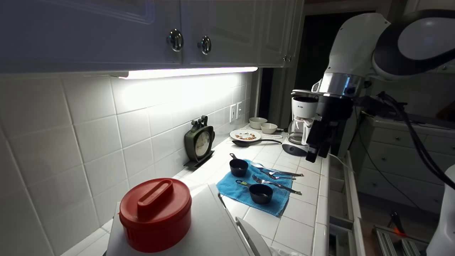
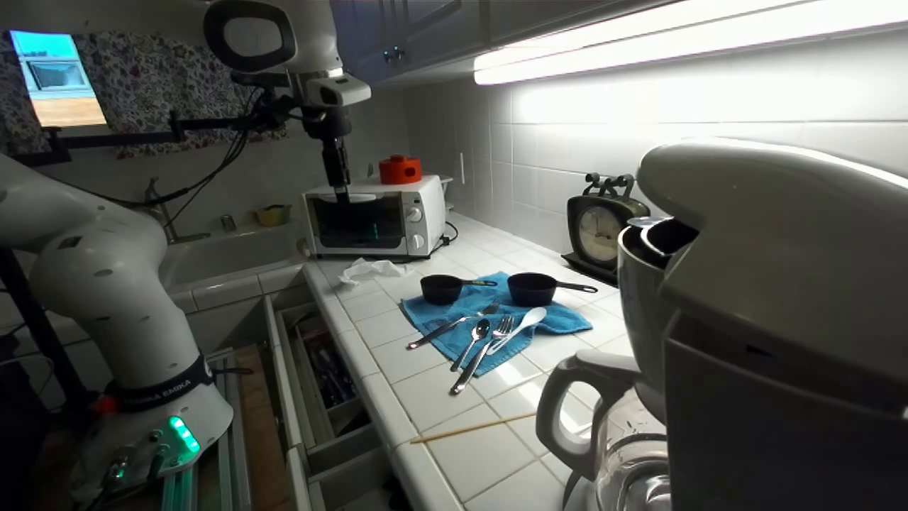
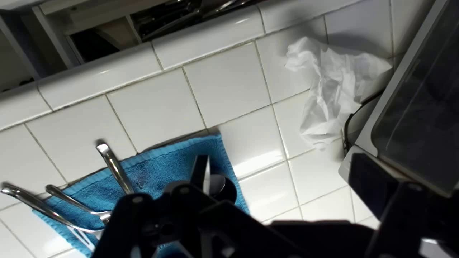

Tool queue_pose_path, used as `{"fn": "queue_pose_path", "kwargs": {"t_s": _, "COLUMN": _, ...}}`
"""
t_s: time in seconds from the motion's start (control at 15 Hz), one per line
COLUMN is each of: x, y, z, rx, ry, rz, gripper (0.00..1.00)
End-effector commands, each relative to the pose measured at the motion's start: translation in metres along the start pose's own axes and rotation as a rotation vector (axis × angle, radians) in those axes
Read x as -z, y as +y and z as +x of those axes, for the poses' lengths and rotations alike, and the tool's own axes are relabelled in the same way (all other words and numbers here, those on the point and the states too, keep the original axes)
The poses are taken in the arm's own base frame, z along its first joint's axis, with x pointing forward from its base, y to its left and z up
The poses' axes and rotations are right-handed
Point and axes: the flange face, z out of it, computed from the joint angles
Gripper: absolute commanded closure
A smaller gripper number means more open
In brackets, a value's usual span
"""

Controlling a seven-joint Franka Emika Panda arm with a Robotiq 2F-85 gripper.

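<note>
Blue towel (image 3: pixel 175 154) lies on white tile counter (image 3: pixel 229 86). Two black handled cups on it, both upright: drawer-side cup (image 2: pixel 441 291) and wall-side cup (image 2: pixel 532 291). Beside them: two metal forks (image 2: pixel 479 358), a spoon (image 2: pixel 482 328), a white utensil (image 2: pixel 530 318). Metal handles run past the towel edge onto tile.

Gripper (image 3: pixel 281 172) points down, well above the counter. Fingers (image 3: pixel 198 172) released, spread wide, tile showing between them. In wrist view one finger overlaps the drawer-side cup, the other overlaps the toaster oven (image 3: pixel 426 118). Both exterior views show it well above the cups.

Crumpled white sheet (image 3: pixel 330 93) on tile just beside the oven; paper or plastic, can't tell. Red lidded container (image 2: pixel 399 171) sits on top of the oven. Dark green scale (image 1: pixel 199 142) stands by the tiled wall (image 1: pixel 135 131).

Far end: coffee maker (image 1: pixel 304 108), plate (image 1: pixel 234 133) with food bits, two pale bowls (image 1: pixel 257 123). Thin wooden stick (image 2: pixel 472 429) on tile near the coffee maker. Drawer (image 2: pixel 279 362) below the counter edge is pulled out, cutlery (image 2: pixel 330 369) inside.
</note>
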Motion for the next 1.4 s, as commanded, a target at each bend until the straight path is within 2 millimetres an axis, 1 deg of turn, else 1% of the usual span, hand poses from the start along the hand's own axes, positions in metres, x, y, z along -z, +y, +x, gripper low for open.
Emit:
{"fn": "queue_pose_path", "kwargs": {"t_s": 0.0, "x": -0.018, "y": 0.022, "z": 0.020, "rx": 0.015, "ry": 0.073, "rz": -0.002, "gripper": 0.00}}
{"fn": "queue_pose_path", "kwargs": {"t_s": 0.2, "x": -0.027, "y": 0.043, "z": 0.030, "rx": 0.053, "ry": 0.128, "rz": -0.032, "gripper": 0.00}}
{"fn": "queue_pose_path", "kwargs": {"t_s": 0.27, "x": -0.029, "y": 0.051, "z": 0.032, "rx": 0.012, "ry": 0.131, "rz": -0.059, "gripper": 0.00}}
{"fn": "queue_pose_path", "kwargs": {"t_s": 0.33, "x": -0.026, "y": 0.038, "z": 0.031, "rx": 0.018, "ry": 0.107, "rz": -0.020, "gripper": 0.00}}
{"fn": "queue_pose_path", "kwargs": {"t_s": 0.47, "x": -0.029, "y": 0.048, "z": 0.032, "rx": 0.003, "ry": 0.110, "rz": -0.038, "gripper": 0.00}}
{"fn": "queue_pose_path", "kwargs": {"t_s": 0.67, "x": -0.028, "y": 0.049, "z": 0.034, "rx": 0.005, "ry": 0.122, "rz": -0.052, "gripper": 0.00}}
{"fn": "queue_pose_path", "kwargs": {"t_s": 0.8, "x": -0.030, "y": 0.063, "z": 0.047, "rx": 0.002, "ry": 0.145, "rz": -0.067, "gripper": 0.00}}
{"fn": "queue_pose_path", "kwargs": {"t_s": 1.0, "x": -0.036, "y": 0.095, "z": 0.071, "rx": 0.026, "ry": 0.191, "rz": -0.092, "gripper": 0.00}}
{"fn": "queue_pose_path", "kwargs": {"t_s": 1.2, "x": -0.049, "y": 0.122, "z": 0.091, "rx": 0.053, "ry": 0.217, "rz": -0.083, "gripper": 0.00}}
{"fn": "queue_pose_path", "kwargs": {"t_s": 1.33, "x": -0.059, "y": 0.136, "z": 0.102, "rx": 0.058, "ry": 0.233, "rz": -0.087, "gripper": 0.00}}
